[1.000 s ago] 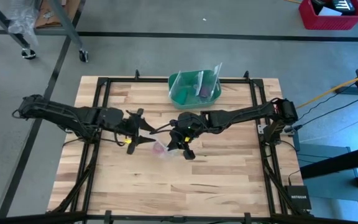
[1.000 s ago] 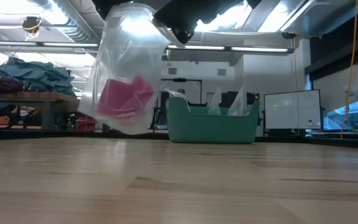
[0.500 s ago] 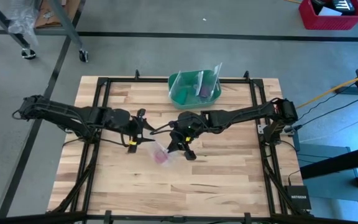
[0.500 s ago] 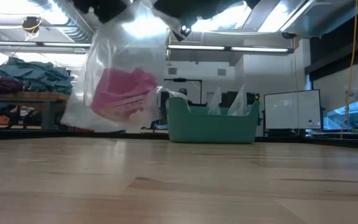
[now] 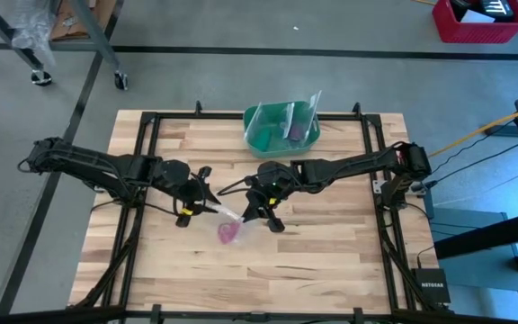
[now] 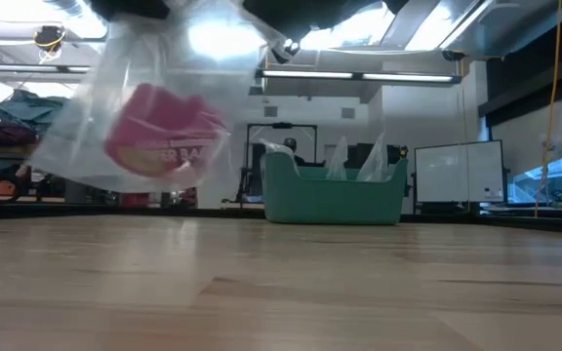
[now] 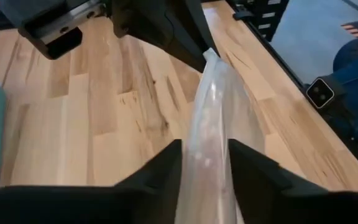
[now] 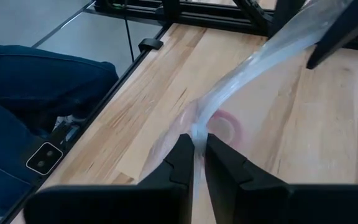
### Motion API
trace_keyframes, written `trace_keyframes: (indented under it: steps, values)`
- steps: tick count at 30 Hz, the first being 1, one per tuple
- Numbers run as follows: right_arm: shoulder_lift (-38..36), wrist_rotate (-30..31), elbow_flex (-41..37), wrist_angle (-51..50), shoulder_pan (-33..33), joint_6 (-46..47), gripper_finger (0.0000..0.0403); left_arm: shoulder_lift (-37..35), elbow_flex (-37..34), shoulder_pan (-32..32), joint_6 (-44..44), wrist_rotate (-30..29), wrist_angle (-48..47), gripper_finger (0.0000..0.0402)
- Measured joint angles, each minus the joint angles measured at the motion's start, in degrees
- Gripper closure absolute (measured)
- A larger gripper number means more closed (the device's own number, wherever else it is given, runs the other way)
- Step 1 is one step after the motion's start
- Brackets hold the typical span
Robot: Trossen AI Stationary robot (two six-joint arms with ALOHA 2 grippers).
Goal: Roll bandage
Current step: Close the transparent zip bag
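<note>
A clear plastic bag [image 6: 130, 107] hangs above the table between my two grippers, with the pink bandage [image 6: 159, 141] inside it. In the high view the bandage [image 5: 228, 234] shows just nearer than the grippers, at the table's middle. My left gripper [image 5: 196, 203] is closing on the bag from the left and my right gripper [image 5: 257, 214] is shut on it from the right. The bandage also shows through the bag in the right wrist view [image 8: 225, 127]. My left gripper has the bag's upper edge [image 7: 207, 140] between its two open fingers, slanting down from the table's left. The plastic runs on from the fingers as a drawn band. My right gripper pinches the bag's gathered upper edge [image 8: 196, 134] between its two fingers, slanting down from the right. The bag hangs below, clear of the table, with the bandage in its bottom.
A green bowl [image 5: 281, 128] with more clear bags stands at the table's far edge, also showing in the low view [image 6: 332, 190]. Black frame rails [image 5: 142, 162] run along the table's left and right sides. A person's blue trouser leg [image 8: 36, 87] is beside the table.
The bag has swung toward the table's near edge and tipped over, so the bandage end now lies nearer and farther left in the low view. My left gripper has shifted slightly toward the near edge, and my right gripper has kept hold.
</note>
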Motion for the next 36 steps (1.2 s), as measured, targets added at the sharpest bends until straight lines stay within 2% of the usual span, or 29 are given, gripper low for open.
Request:
trace_keyframes:
  steps: [5,7,15,30,36]
  values:
    - [0.0,0.0,0.0,0.0,0.0,0.0,0.0370,0.0,0.0,0.0,0.5,0.0,-0.2,0.0375]
    - [0.0,0.0,0.0,-0.2,0.0,0.0,0.0370,0.0,0.0,0.1,-0.7,-0.2,-0.1,0.0393]
    - [0.0,-0.9,0.1,-1.7,0.0,0.4,0.0370,-0.1,0.0,0.1,-3.1,-0.6,1.0,0.0400]
    - [-0.1,-2.5,0.2,-13.0,0.0,1.9,0.0370,-0.3,0.0,0.1,-3.1,-0.6,1.4,0.0401]
    - [-0.1,-1.2,0.1,-13.8,0.0,1.9,0.0370,-0.4,0.0,0.1,-2.9,-0.6,1.4,0.0401]
